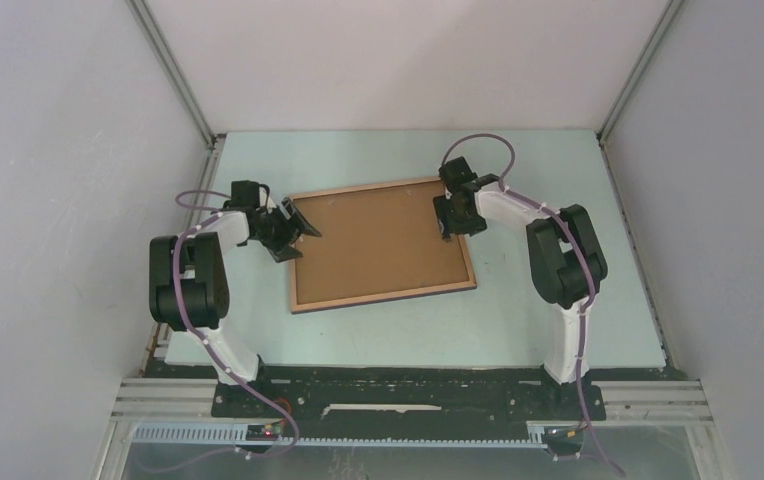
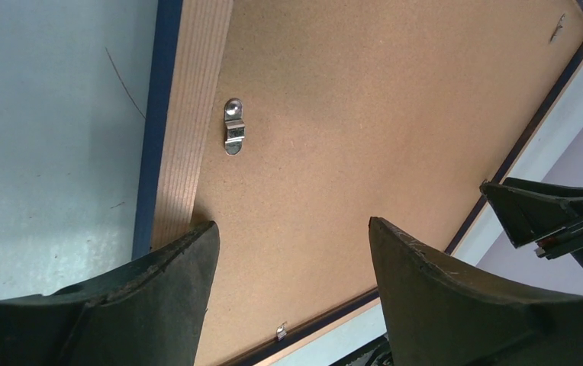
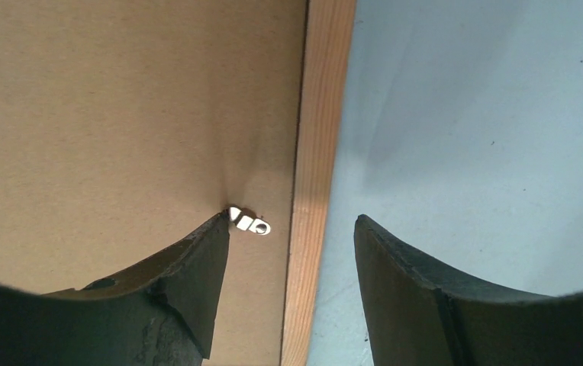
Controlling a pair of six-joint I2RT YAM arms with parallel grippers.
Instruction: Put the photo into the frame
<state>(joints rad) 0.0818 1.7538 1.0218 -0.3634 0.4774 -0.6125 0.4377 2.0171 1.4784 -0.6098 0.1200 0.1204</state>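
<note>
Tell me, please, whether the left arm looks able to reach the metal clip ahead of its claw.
Probably yes. The left claw hangs open over the brown back of the photo, and the metal clip lies bare ahead of its fingertips, beside a rail of the frame, with nothing over it.

The photo [image 1: 378, 245] is lying inside the frame [image 1: 383, 296] at the middle of the worktop [image 1: 408, 335]. The left gripper [image 1: 296, 240] is sitting over the frame's left edge, and the right gripper [image 1: 445, 222] is straddling its right edge.

Pale table [image 1: 408, 330] (blue-green), grey walls [image 1: 48, 120]
</note>
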